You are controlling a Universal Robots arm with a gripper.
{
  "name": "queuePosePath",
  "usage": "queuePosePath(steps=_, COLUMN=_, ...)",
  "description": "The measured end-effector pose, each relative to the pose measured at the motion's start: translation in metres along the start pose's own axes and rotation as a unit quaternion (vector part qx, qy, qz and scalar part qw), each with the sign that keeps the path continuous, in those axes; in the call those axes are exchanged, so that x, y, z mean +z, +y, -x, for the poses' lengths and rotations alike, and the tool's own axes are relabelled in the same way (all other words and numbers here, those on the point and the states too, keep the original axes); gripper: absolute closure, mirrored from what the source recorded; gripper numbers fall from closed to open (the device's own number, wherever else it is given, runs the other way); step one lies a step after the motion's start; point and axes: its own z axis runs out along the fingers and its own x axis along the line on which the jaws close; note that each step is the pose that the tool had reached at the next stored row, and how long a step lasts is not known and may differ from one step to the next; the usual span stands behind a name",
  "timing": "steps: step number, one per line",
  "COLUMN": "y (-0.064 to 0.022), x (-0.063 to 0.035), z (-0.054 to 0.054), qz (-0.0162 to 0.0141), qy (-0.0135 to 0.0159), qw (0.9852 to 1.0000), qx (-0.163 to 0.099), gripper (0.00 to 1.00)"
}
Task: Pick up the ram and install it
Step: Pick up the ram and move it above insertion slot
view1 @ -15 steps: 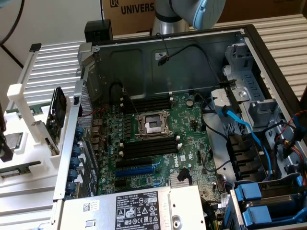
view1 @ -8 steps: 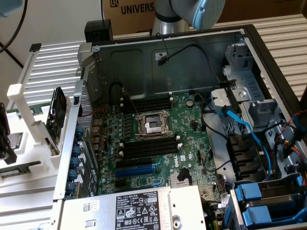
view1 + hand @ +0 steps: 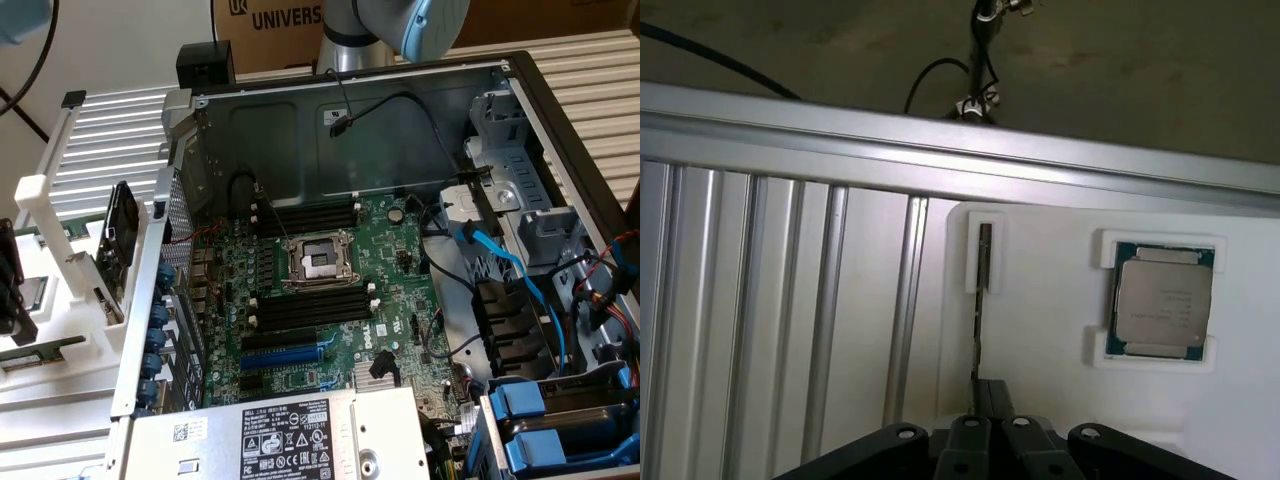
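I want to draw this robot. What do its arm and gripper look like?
The arm is smooth, round and silvery grey, with a pale blue cap on its joint. The gripper is black, built from flat angled links joined by round pins.

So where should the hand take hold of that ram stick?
The ram seems to stand on edge in a slot of the white holder, only its thin top edge free. So probably grip that edge near the middle, coming straight down from above.
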Motion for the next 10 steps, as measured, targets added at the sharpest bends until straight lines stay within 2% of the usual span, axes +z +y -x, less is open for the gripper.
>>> queuePosePath(steps=7, y=0.0, x=0.0, z=0.0, qz=0.0, qy=0.0, qw=1.0, qx=0.0, gripper=0.89)
queuePosePath(steps=8, y=0.0, x=0.0, z=0.0, qz=0.0, qy=0.0, qw=1.0, qx=0.0, gripper=0.83)
queuePosePath(steps=9, y=0.0, x=0.0, z=0.0, qz=0.0, qy=0.0, qw=1.0, qx=0.0, gripper=0.83)
queuePosePath(steps=10, y=0.0, x=0.0, z=0.0, qz=0.0, qy=0.0, qw=1.0, qx=0.0, gripper=0.76)
